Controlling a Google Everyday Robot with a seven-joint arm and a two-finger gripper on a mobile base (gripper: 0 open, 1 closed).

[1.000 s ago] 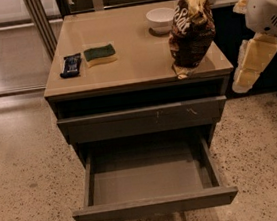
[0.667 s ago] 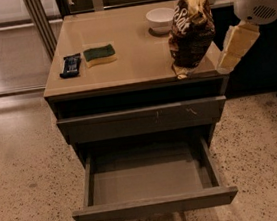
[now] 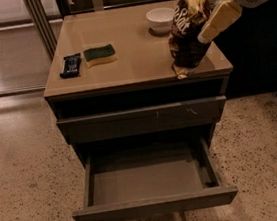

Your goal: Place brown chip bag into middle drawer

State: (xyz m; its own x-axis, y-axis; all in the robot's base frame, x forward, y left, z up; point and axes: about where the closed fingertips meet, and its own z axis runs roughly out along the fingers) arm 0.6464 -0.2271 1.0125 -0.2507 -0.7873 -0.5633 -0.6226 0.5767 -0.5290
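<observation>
The brown chip bag [image 3: 187,31] stands upright near the right front corner of the cabinet top, dark brown with a cream-yellow top. My gripper [image 3: 210,28] comes in from the upper right, and its cream-coloured end is in front of the bag's right side. The middle drawer [image 3: 150,181] is pulled open below, with nothing on its flat grey floor.
A white bowl [image 3: 160,19] sits just behind the bag. A green and yellow sponge [image 3: 99,54] and a small dark wrapped bar [image 3: 70,65] lie on the left of the cabinet top [image 3: 132,58]. A shut drawer front with pale scratches [image 3: 142,119] sits above the open drawer.
My gripper has moved up and to the left, from beside the cabinet's right edge to in front of the bag's right side. The bag and the drawer have not moved.
</observation>
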